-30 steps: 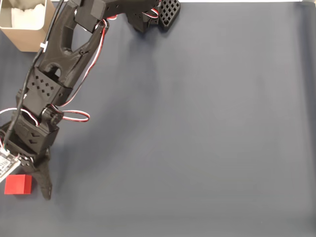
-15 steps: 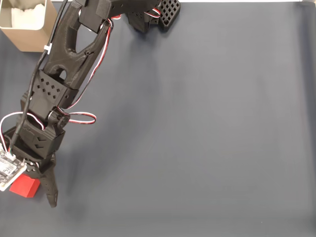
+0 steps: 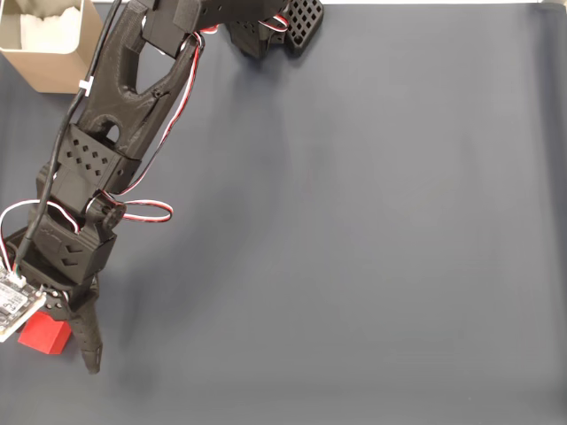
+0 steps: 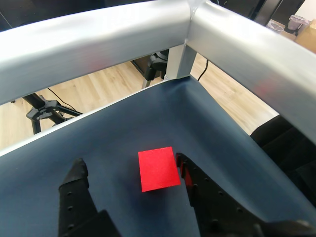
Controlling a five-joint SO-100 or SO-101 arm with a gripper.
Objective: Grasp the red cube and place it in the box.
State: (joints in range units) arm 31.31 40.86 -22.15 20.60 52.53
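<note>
The red cube (image 3: 46, 336) lies on the dark mat at the lower left of the fixed view. It shows again in the wrist view, red cube (image 4: 158, 169), flat on the mat. My gripper (image 3: 60, 347) reaches down from the arm and straddles it, open. In the wrist view the gripper (image 4: 129, 163) has one black finger (image 4: 76, 190) well left of the cube and the other finger (image 4: 197, 185) right against its right edge. The tan box (image 3: 49, 49) with white padding stands at the top left corner, far from the cube.
The arm's base (image 3: 266, 27) sits at the top edge of the dark mat (image 3: 354, 230). A white circuit board (image 3: 13, 305) on the wrist overhangs the cube's left side. In the wrist view a silver frame rail (image 4: 148, 29) runs beyond the mat's edge.
Over the last second the gripper slid down the picture so its fingers straddle the cube, which shifted and turned slightly. Almost nothing moved in the last half second.
</note>
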